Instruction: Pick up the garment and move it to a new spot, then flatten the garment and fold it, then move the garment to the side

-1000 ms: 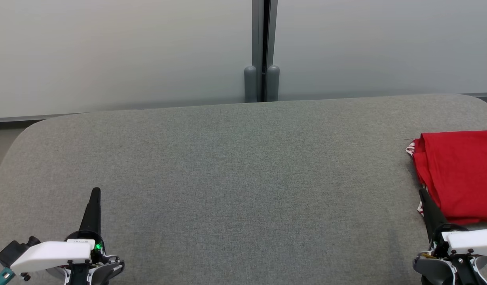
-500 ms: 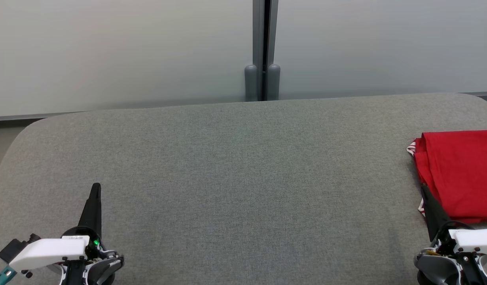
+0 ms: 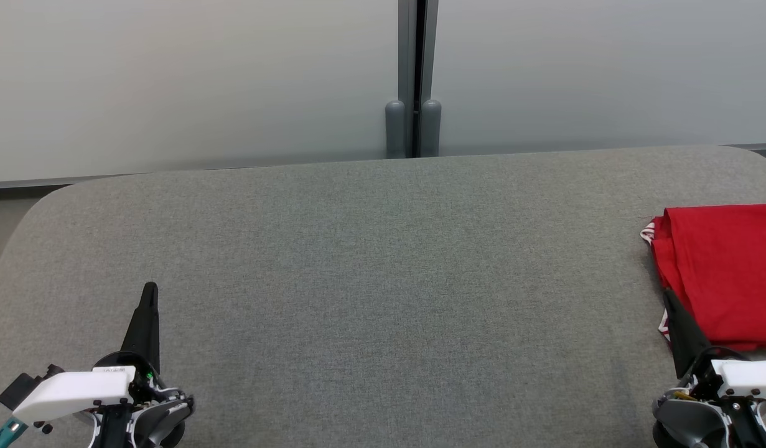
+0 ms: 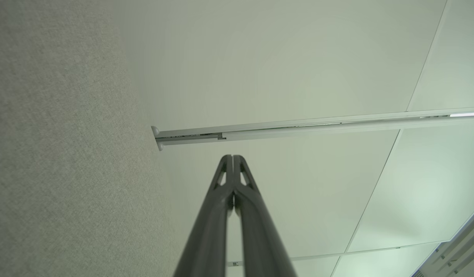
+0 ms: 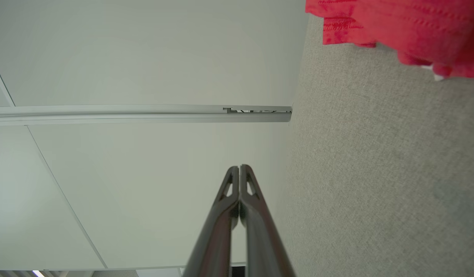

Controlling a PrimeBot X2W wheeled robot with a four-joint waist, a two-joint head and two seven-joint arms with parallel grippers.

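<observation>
Now folded red garment [image 3: 725,274] lies at right edge of grey surface [image 3: 383,280]; left claw [image 3: 149,289] and right claw [image 3: 667,295] both pinched closed, empty, near front corners.

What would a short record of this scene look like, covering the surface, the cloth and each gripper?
Surface: grey fabric-covered table with rounded corners
Cloth: red garment, looks folded, lying at the table's right side, cut off by the head view's edge
Left gripper: shut, empty, over the table's near left
Right gripper: shut, empty, beside the garment's left edge
Background: pale wall panels joined by a grey post
</observation>
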